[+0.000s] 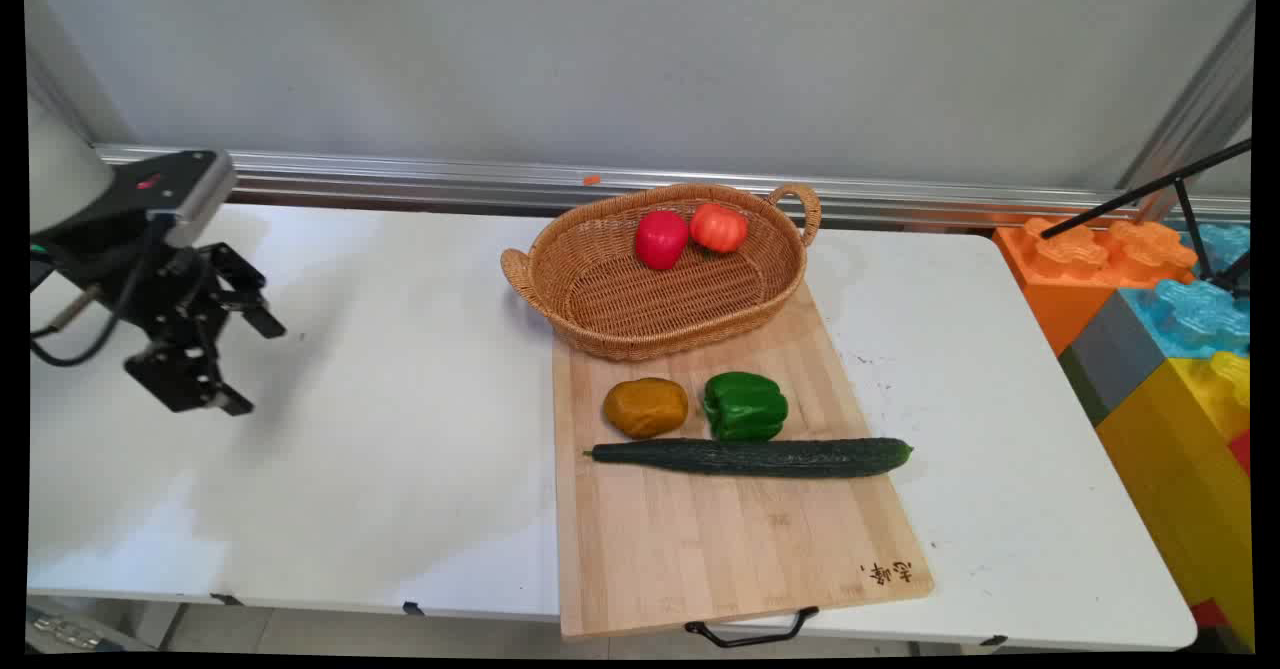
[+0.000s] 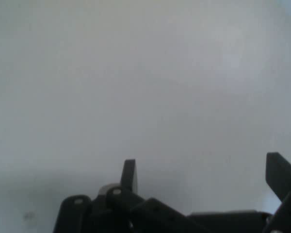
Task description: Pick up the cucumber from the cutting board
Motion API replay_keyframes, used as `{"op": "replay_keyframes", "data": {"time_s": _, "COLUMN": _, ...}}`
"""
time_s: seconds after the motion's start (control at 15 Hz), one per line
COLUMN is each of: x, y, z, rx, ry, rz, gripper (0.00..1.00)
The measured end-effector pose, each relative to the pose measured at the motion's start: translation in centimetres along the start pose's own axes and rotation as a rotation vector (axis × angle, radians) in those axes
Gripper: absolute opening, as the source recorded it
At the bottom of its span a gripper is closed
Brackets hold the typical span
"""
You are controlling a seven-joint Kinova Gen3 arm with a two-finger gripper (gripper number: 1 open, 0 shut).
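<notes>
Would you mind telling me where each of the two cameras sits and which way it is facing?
Main view: fixed above the table's near side, looking down across the white table to the wall; it takes in the cutting board, the basket and the gripper at the left.
Hand view: on the hand, looking along the gripper at bare white table; its black linkage and two spread fingers show.
Shared: the gripper and the white tabletop.
</notes>
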Motion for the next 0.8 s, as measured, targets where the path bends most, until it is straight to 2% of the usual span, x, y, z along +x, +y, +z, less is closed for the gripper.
{"op": "replay_keyframes", "data": {"time_s": 0.33, "x": 5.0, "y": 2.2, "z": 1.5, "rx": 0.006, "ry": 0.074, "rz": -0.028, "gripper": 1.0}}
{"op": "replay_keyframes", "data": {"time_s": 0.53, "x": 10.0, "y": 3.8, "z": 2.2, "rx": 0.02, "ry": 0.133, "rz": -0.039, "gripper": 1.0}}
{"op": "replay_keyframes", "data": {"time_s": 0.8, "x": 15.5, "y": 4.9, "z": 2.7, "rx": 0.032, "ry": 0.193, "rz": -0.035, "gripper": 1.0}}
